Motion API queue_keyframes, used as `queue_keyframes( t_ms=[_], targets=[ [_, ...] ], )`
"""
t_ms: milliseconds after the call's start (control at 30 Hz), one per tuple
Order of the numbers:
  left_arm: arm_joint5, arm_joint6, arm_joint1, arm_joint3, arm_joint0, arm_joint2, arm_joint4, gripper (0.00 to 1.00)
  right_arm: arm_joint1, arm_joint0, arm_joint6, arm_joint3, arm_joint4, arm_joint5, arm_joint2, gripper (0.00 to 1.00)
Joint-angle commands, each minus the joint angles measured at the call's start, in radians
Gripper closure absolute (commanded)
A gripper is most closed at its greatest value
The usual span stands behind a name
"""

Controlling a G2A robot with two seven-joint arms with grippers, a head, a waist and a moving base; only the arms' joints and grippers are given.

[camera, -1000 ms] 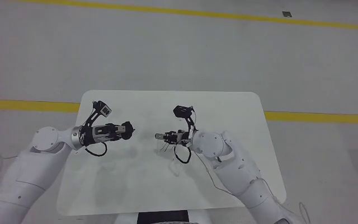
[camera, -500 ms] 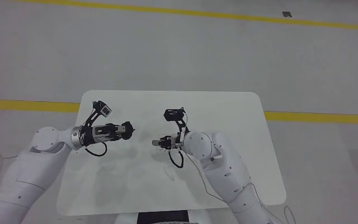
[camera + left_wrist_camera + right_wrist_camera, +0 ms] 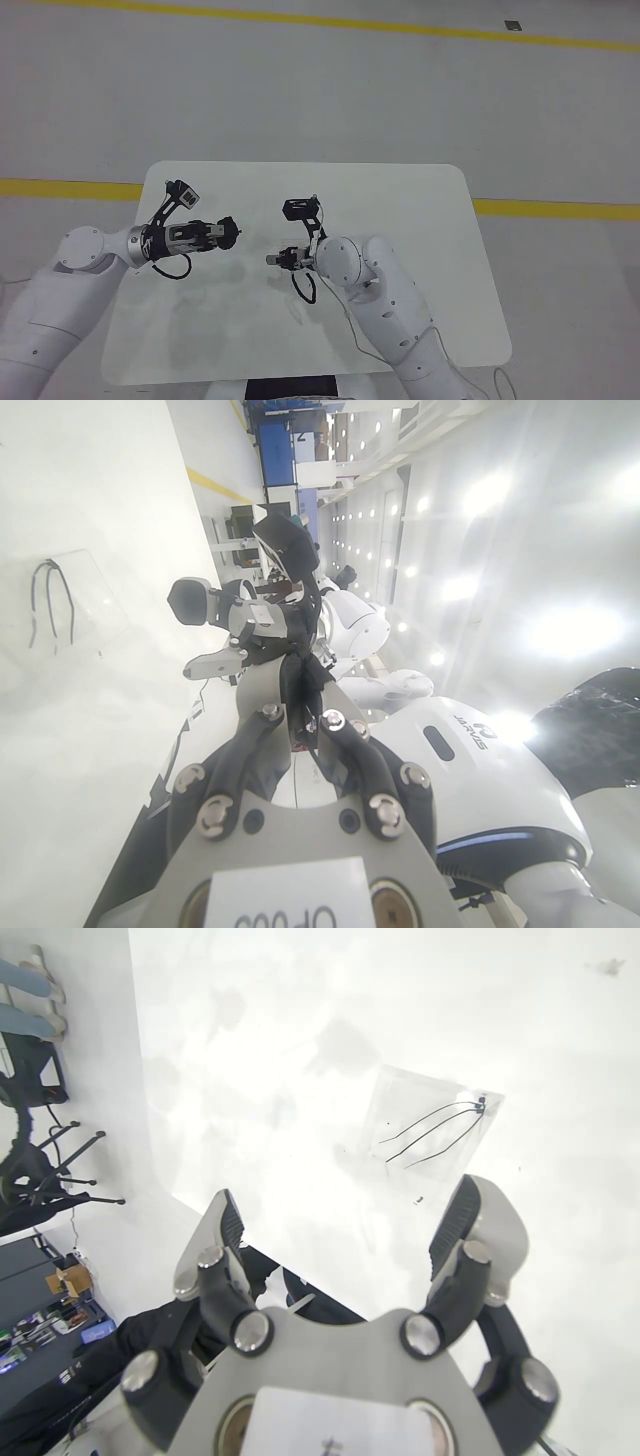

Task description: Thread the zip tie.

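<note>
Hovering short of the pick: right gripper empty, zip ties untouched

White table [image 3: 420, 200] under both arms. The two grippers are held above it, facing each other and apart.

Right gripper [image 3: 347, 1193]: jaws spread wide with nothing between the ribbed pads. It sits above the table surface, touching nothing.

Left gripper [image 3: 300, 675]: fingers pinched together, with dark material at the tips. I cannot tell whether that is only the pads or something held. It points toward the right gripper and is clear of it.

Clear tray [image 3: 415, 1093]: flat on the table, ahead of the right gripper's fingertips and a little beyond them, closer to one finger than to the other.

Zip ties [image 3: 435, 1128]: several thin black straps inside the tray, heads bunched at the corner far from the right gripper, tails fanning back toward it. They are well apart from the left gripper.

Step, as a judgement: this is the grasp stage, before any threading. No tie is lifted and no tail is fed through a head.

The next move probably calls for bringing the right gripper forward and down over the tray, lining the open fingers across a single strap near its tail, and closing on that one only. The straps are thin, flat and close together, so there is a risk of taking two or of scraping the tray. The tray may slide.
</note>
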Motion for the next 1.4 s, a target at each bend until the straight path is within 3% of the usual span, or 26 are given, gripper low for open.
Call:
queue_keyframes(
  t_ms=[0,400,467,533,1367],
  targets=[
    [0.0,0.0,0.0,0.0,0.0,0.0,0.0,1.0,0.002,-0.004,-0.019,0.011,0.002,-0.004,0.001,0.0],
    [0.0,0.0,0.0,0.0,0.0,0.0,0.0,1.0,-0.023,0.062,-0.044,0.123,-0.036,0.006,-0.057,0.0],
    [0.0,0.0,0.0,0.0,0.0,0.0,0.0,1.0,-0.031,0.064,-0.052,0.145,-0.046,0.006,-0.052,0.16],
    [0.0,0.0,0.0,0.0,0.0,0.0,0.0,1.0,-0.04,0.061,-0.06,0.16,-0.055,0.006,-0.039,0.5],
    [0.0,0.0,0.0,0.0,0.0,0.0,0.0,1.0,-0.138,0.023,-0.033,0.234,-0.232,0.006,0.037,0.69]
  ],
)
